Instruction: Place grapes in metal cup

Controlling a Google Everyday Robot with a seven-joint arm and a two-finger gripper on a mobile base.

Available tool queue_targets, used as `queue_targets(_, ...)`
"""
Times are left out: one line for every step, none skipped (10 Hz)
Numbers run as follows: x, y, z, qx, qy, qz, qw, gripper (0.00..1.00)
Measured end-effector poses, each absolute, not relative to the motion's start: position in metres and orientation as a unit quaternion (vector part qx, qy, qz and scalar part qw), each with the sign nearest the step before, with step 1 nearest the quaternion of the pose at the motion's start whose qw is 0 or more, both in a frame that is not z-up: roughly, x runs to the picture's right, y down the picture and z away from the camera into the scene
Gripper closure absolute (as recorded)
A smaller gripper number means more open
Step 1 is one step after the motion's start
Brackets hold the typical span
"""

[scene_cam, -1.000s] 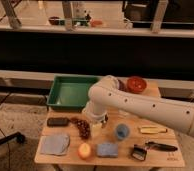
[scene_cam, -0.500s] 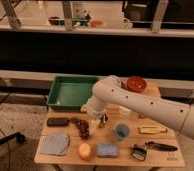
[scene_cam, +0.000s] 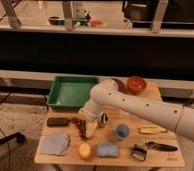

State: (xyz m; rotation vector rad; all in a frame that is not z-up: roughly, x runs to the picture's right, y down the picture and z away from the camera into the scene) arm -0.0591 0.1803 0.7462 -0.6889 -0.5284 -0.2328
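The grapes (scene_cam: pixel 79 125), a dark reddish-purple bunch, lie on the wooden table (scene_cam: pixel 155 159) left of centre, beside a flat black object. My gripper (scene_cam: pixel 90 128) hangs from the white arm (scene_cam: pixel 140 106), which reaches in from the right. It hangs above the grapes' right end and covers part of the bunch. The metal cup (scene_cam: pixel 104 119), small and shiny, stands just right of the gripper. The arm's wrist partly hides the cup.
A green bin (scene_cam: pixel 72 91) stands at the back left, with a red bowl (scene_cam: pixel 136 84) and a dark plate (scene_cam: pixel 118 83) at the back. A blue cup (scene_cam: pixel 121 131), an apple (scene_cam: pixel 84 150), a blue sponge (scene_cam: pixel 107 149), a blue cloth (scene_cam: pixel 55 144), a black block (scene_cam: pixel 57 121) and a black brush (scene_cam: pixel 140 151) surround the gripper.
The arm has swung a little lower and leftward, bringing the gripper above the right end of the grapes. The objects on the table have not moved.
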Motion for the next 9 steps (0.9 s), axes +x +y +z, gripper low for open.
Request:
queue_targets(-0.063,0.185,0.747,-0.335,-0.256,-0.116,0.899,0.20)
queue_targets(-0.065,0.190,0.748,-0.336,-0.257,-0.120,0.898,0.20)
queue_targets(-0.068,0.194,0.750,-0.335,-0.259,-0.124,0.897,0.20)
queue_targets(-0.072,0.198,0.755,-0.334,-0.263,-0.130,0.896,0.20)
queue_targets(-0.076,0.200,0.760,-0.333,-0.268,-0.135,0.894,0.20)
queue_targets(-0.080,0.201,0.766,-0.331,-0.274,-0.139,0.892,0.20)
queue_targets(-0.083,0.201,0.772,-0.329,-0.279,-0.143,0.891,0.20)
queue_targets(-0.086,0.199,0.778,-0.326,-0.283,-0.146,0.890,0.20)
queue_targets(-0.087,0.196,0.782,-0.323,-0.285,-0.147,0.891,0.20)
